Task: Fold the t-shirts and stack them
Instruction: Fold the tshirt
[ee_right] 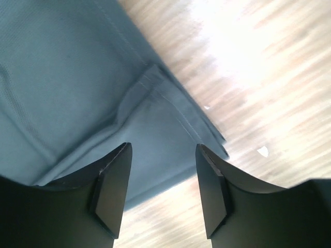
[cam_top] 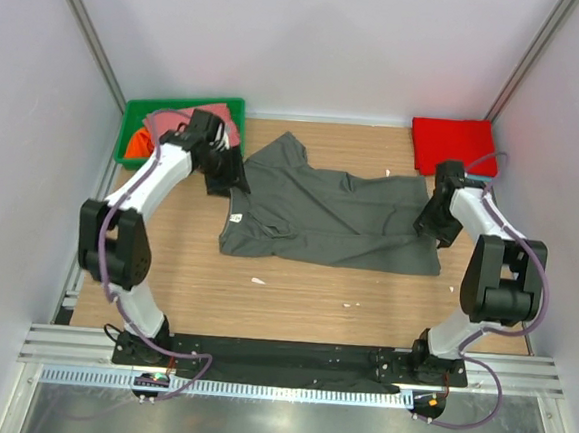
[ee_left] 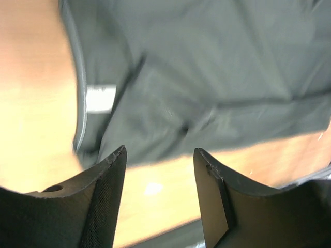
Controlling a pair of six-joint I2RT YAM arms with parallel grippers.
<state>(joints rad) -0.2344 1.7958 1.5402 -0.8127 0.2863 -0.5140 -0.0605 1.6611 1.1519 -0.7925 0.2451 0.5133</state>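
**Dark grey t-shirt (cam_top: 329, 220) spread at the centre of the table (cam_top: 292, 312).**
Left gripper (ee_left: 160, 152) and right gripper (ee_right: 163, 149), jaws apart and empty, at its ends; green bin (cam_top: 135, 116) far-left corner, red t-shirt (cam_top: 454, 144) far-right.

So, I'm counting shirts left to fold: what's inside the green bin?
The green bin shows a salmon-pink shirt and an orange shirt; the left arm hides the rest.

I see one plain dark grey t-shirt (cam_top: 330, 215) at centre, its neck label (ee_left: 101, 98) white. At 1 o'clock: a plain bright red t-shirt (cam_top: 454, 144). At 10 o'clock: a green bin (cam_top: 178, 101) showing salmon-pink cloth (cam_top: 223, 115) and orange cloth (cam_top: 138, 144). The counter (cam_top: 293, 297) is light wood grain, flecked with white scraps (cam_top: 258, 280). My left arm (cam_top: 157, 181) and right arm (cam_top: 468, 206) are white with black joints; the left fingers (ee_left: 106, 201) and right fingers (ee_right: 111, 191) are matte black.
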